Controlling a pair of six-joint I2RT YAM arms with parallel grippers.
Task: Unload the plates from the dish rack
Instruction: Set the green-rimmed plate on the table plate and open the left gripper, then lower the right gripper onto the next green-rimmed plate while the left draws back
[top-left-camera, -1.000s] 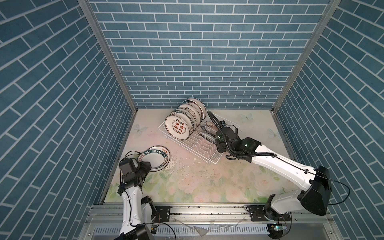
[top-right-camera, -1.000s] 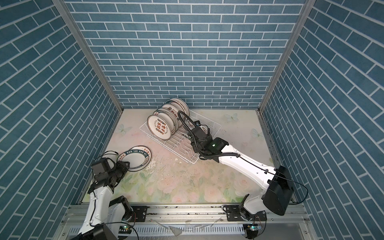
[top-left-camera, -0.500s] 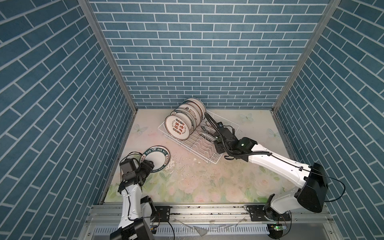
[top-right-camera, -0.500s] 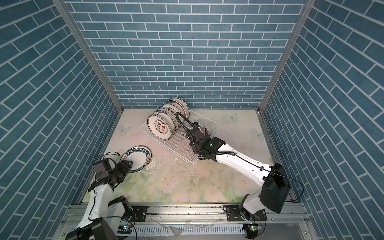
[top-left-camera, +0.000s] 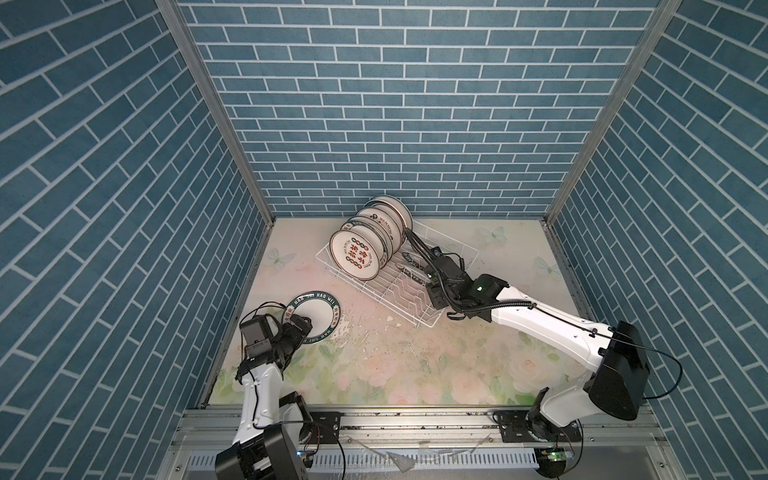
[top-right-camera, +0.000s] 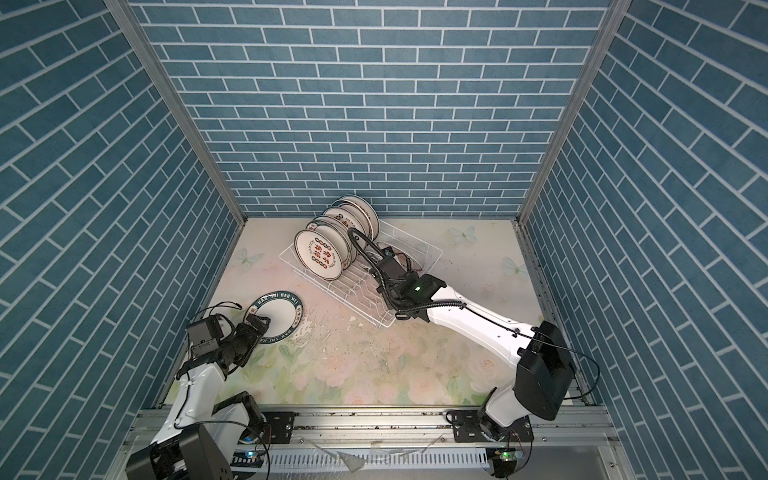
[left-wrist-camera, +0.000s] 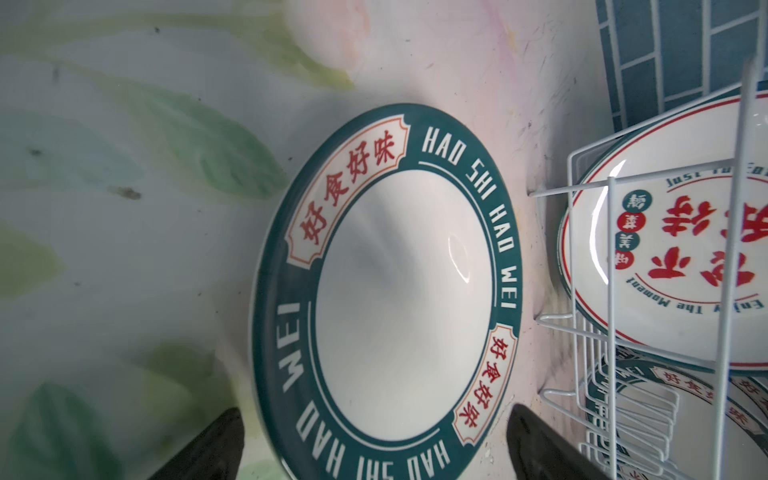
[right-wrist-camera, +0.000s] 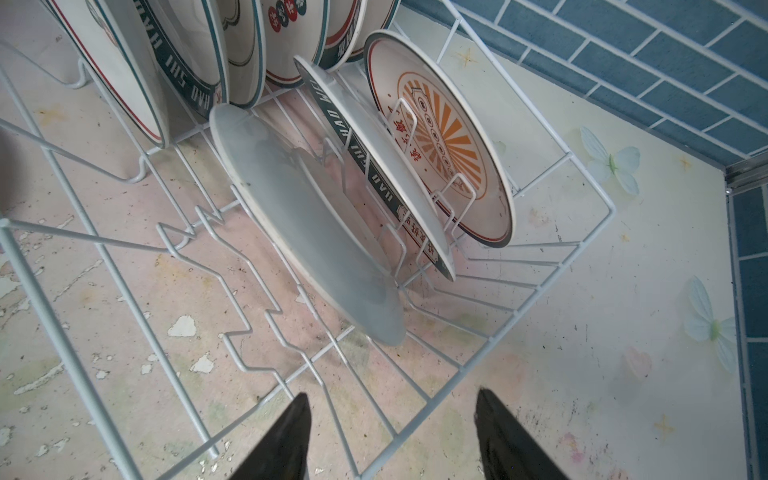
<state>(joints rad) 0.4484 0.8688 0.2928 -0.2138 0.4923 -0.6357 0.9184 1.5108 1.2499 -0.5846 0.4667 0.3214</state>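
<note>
Change: we are seeing the left gripper (top-left-camera: 298, 327) with its jaws now spread wide, where a second ago they were closer together at the green-rimmed plate (top-left-camera: 314, 318); the right arm is sitting almost where it was.
Left gripper: it is hovering low off the dish rack's (top-left-camera: 398, 292) near-left corner, well apart from the wires. Its black fingers (left-wrist-camera: 208, 444) are standing either side of the plate's near edge, clasping nothing.
Green-rimmed plate: it is lying flat and face up on top of another plate on the floral tabletop (top-left-camera: 415, 374), between the left gripper and the dish rack, clear of the rack's corner. We are reading "HAO SHI HAO WEI" round its rim.
Dish rack: it is sitting askew toward the back of the tabletop, its near half showing bare zigzag wires.
Right gripper (right-wrist-camera: 390, 401): it is reaching over the dish rack's near-right side, above those bare wires. Its jaws are standing apart with only wire and tabletop between them, holding nothing.
Right-hand slots: three plates are leaning just beyond the right gripper: a white-backed plate (right-wrist-camera: 307, 224), a second green-rimmed plate (right-wrist-camera: 357, 137), then a sunburst plate (right-wrist-camera: 453, 141) nearest the dish rack's far corner.
Far-left row: more plates are standing on edge along the dish rack's far-left side, the front plate (top-left-camera: 357, 259) facing us with red-brown characters and circles.
</note>
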